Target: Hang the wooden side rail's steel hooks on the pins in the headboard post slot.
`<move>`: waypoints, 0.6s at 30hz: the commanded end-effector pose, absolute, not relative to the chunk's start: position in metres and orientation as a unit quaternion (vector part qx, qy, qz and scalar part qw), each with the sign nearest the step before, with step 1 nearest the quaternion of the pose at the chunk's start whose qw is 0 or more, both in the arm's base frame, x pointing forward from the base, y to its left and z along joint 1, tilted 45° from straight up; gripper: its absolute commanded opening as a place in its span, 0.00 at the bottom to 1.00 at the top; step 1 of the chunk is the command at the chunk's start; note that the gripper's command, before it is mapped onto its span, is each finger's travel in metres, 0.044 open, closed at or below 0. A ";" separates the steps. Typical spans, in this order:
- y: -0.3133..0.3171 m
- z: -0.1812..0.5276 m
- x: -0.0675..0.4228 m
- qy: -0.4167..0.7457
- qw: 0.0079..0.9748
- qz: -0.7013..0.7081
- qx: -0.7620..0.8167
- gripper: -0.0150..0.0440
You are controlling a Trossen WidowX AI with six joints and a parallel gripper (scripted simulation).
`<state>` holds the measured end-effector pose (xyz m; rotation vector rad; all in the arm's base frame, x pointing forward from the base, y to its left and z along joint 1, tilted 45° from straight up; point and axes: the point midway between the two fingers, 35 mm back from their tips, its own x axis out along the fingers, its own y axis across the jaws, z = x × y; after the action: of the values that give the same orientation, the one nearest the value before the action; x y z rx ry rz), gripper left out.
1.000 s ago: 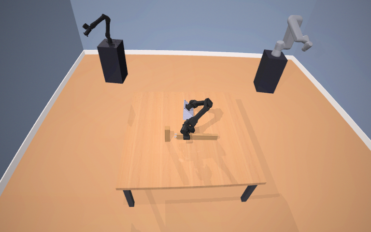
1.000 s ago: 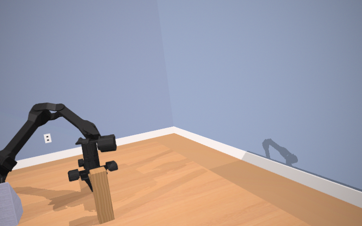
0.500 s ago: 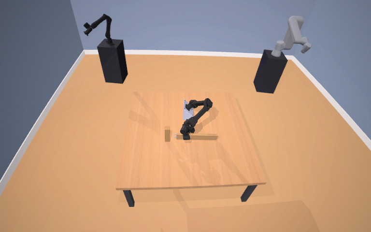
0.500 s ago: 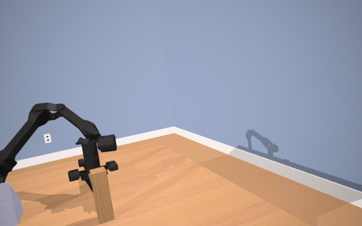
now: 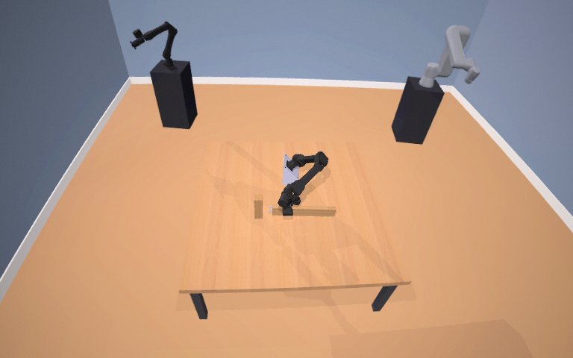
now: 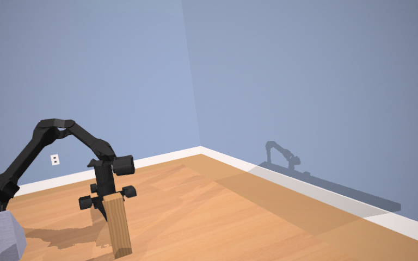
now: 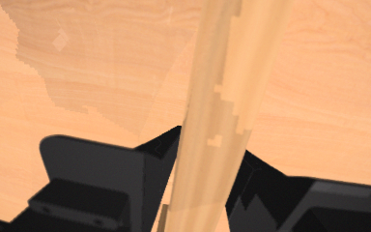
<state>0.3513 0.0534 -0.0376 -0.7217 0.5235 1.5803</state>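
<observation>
Gripping side rail (image 5: 310, 210) near its hook end, jaws (image 5: 287, 212) clamped tight on wood, one finger (image 7: 145, 169) each side in wrist view. We see rail on table (image 5: 236, 253), hooks (image 5: 270, 208) just beside headboard post (image 5: 258, 208), small gap between. In exterior view headboard post stands in front of gripper, hiding rail.

The whole room is seen from high above in the top view, with the table (image 5: 219, 253) small at centre. The exterior view is set low and near the table (image 6: 215, 221), facing a far room corner. The wrist view is pointed straight down, very close. The arm (image 5: 306, 171) (image 6: 77, 135) is shared by the first two.
</observation>
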 end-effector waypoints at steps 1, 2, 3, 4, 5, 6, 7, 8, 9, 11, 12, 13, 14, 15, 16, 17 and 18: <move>0.050 -0.039 0.351 0.228 0.618 0.683 -0.314 0.25; 0.050 -0.039 0.351 0.228 0.618 0.683 -0.314 0.25; 0.050 -0.039 0.351 0.228 0.618 0.683 -0.314 0.25; 0.050 -0.039 0.351 0.228 0.618 0.683 -0.314 0.25; 0.050 -0.039 0.351 0.228 0.618 0.683 -0.314 0.25; 0.050 -0.039 0.351 0.228 0.618 0.683 -0.314 0.25; 0.049 -0.039 0.351 0.228 0.618 0.683 -0.314 0.25; 0.049 -0.039 0.351 0.228 0.618 0.683 -0.314 0.25; 0.049 -0.039 0.351 0.228 0.618 0.683 -0.314 0.25; 0.049 -0.039 0.351 0.228 0.618 0.683 -0.314 0.25; 0.049 -0.039 0.351 0.228 0.618 0.683 -0.314 0.25; 0.049 -0.039 0.351 0.228 0.618 0.683 -0.314 0.25; 0.049 -0.039 0.351 0.228 0.618 0.683 -0.314 0.25; 0.049 -0.039 0.351 0.228 0.618 0.683 -0.314 0.25; 0.049 -0.039 0.351 0.228 0.618 0.683 -0.314 0.25; 0.048 -0.039 0.352 0.228 0.618 0.683 -0.314 0.25; 0.048 -0.039 0.352 0.228 0.618 0.683 -0.314 0.25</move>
<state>0.3503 0.0523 -0.0394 -0.7181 0.5243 1.5794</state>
